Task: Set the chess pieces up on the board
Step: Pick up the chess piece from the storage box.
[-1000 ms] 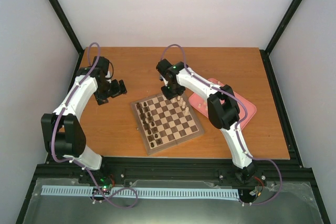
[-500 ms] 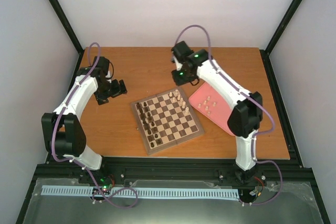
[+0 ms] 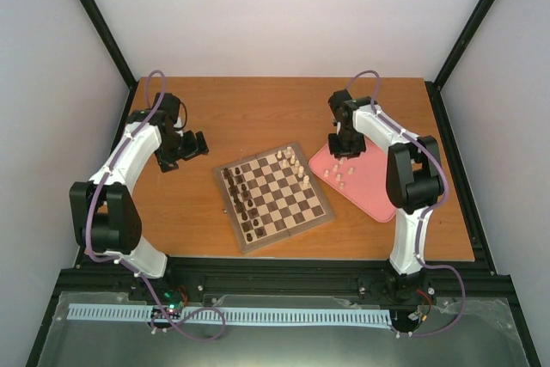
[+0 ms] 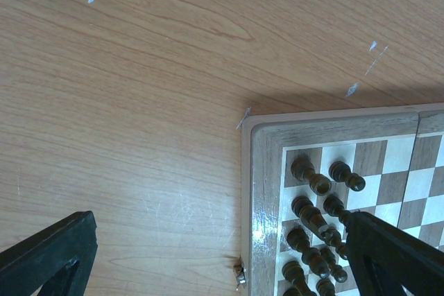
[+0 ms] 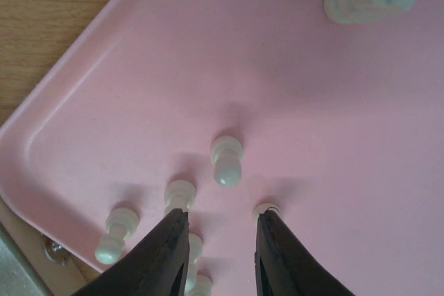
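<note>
Hanging the right gripper (image 5: 222,216) low over the pink tray (image 5: 312,102), showing a narrow gap between the two dark fingers (image 5: 170,254) and gripping nothing. Looking straight at one small pale pawn (image 5: 227,161) sitting just ahead of that gap, almost in line with it and not touching either finger. Seeing its long shape pointing the same way as the fingers, wide end far and round end near, but not being able to tell for sure whether standing or lying. Noticing more pale chess pieces (image 5: 180,195) crowding close by: one just beside the finger on the left of the wrist view, one right at the tip of the other finger, a few more low on the left, and a bigger one lying far ahead to the right. Judging the coming move as a short reach forward and down to pinch the middle pawn, taking care not to bump the two neighbours. Finding the board (image 3: 288,199) off to the left of this gripper, with some pale pieces already standing along the side nearest the tray. Hanging the left gripper (image 3: 191,145) above the table just off the far side of the board, fingers wide apart and holding nothing, with dark pieces (image 4: 312,185) showing just ahead of it. Counting the right gripper as much the nearer one to the tray, so guessing this pick belongs to it.
</note>
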### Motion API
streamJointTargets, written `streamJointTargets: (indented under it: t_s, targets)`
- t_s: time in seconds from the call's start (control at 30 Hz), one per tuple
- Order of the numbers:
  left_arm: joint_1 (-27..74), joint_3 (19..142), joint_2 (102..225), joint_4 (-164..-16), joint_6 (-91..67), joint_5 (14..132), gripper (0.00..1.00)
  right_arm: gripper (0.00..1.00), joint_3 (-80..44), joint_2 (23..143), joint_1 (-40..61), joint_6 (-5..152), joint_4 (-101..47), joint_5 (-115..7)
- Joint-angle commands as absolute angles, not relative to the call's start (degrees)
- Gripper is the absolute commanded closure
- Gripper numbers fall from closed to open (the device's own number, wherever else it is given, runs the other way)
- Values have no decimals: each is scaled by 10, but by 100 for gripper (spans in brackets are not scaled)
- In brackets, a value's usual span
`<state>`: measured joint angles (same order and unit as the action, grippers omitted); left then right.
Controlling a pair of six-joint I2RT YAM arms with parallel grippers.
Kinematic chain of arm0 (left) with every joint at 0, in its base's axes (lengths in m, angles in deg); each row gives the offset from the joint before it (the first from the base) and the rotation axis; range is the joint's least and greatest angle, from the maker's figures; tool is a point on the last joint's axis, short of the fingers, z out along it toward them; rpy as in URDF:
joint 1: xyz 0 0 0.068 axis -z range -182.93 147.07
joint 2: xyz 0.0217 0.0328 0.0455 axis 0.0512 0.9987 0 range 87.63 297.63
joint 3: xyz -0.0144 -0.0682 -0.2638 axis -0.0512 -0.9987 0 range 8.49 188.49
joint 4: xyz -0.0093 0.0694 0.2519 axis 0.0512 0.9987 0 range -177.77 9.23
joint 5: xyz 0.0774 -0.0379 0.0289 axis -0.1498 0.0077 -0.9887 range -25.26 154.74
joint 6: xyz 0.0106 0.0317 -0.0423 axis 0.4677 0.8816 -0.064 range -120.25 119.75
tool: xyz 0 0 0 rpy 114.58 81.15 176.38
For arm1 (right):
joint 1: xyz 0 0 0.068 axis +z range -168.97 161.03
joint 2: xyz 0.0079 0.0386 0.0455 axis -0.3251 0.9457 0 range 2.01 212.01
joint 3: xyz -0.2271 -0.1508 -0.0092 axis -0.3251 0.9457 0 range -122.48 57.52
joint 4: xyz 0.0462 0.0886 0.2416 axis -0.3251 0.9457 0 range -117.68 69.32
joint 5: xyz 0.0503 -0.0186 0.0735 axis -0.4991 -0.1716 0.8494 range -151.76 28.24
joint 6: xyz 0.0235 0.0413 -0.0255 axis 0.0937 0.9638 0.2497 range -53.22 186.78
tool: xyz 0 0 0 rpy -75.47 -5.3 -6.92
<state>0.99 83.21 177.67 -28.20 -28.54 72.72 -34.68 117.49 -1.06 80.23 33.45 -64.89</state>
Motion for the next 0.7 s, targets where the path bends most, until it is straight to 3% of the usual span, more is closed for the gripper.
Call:
streamJointTargets:
  t_s: [0.0, 0.67]
  targets:
    - [13, 848, 1788, -286, -281, 730, 0, 72, -342, 1187, -19, 811, 299, -644]
    - [13, 859, 1804, -283, -280, 729, 0, 75, -342, 1228, -26, 804, 289, -648]
